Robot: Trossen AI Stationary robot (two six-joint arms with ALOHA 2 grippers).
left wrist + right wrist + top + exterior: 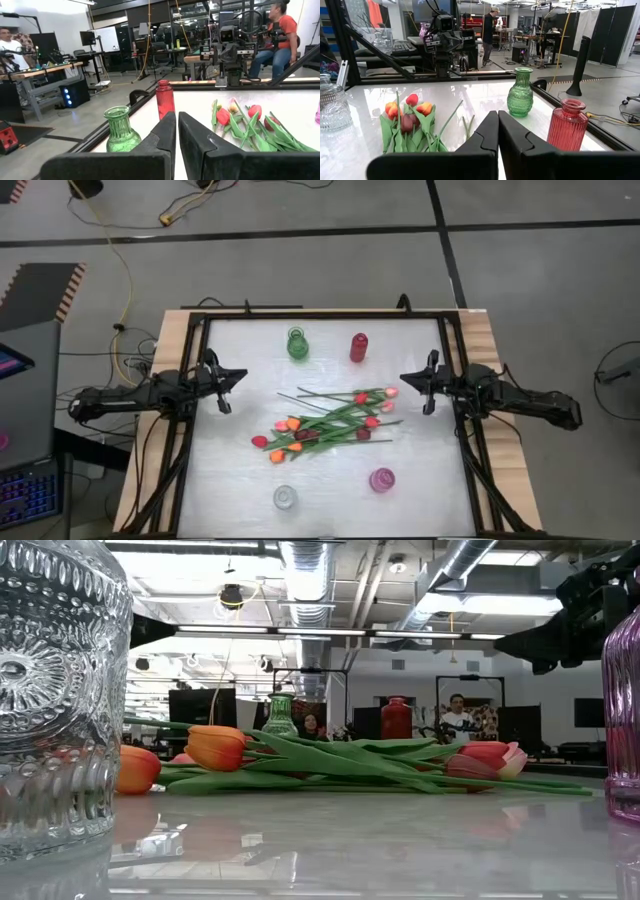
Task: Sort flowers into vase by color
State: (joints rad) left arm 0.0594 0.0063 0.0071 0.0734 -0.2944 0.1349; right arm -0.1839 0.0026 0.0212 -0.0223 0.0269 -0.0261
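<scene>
The flowers (325, 423) lie in a loose pile on the white table's middle, stems crossing, with orange, red, pink and maroon heads. In the low view the flowers (330, 760) rest flat on their stems and leaves. A green vase (297, 343) and a red vase (358, 347) stand at the far side; a clear vase (285, 497) and a pink vase (381, 479) stand near the front. My left gripper (226, 385) is shut at the table's left edge, my right gripper (418, 387) shut at the right edge. Both hover level, holding nothing.
A black frame (320, 314) runs around the table. Cables (120, 270) lie on the floor at the far left. People sit and stand at desks in the room beyond (277, 35). Bare white tabletop (240, 470) lies between the pile and each arm.
</scene>
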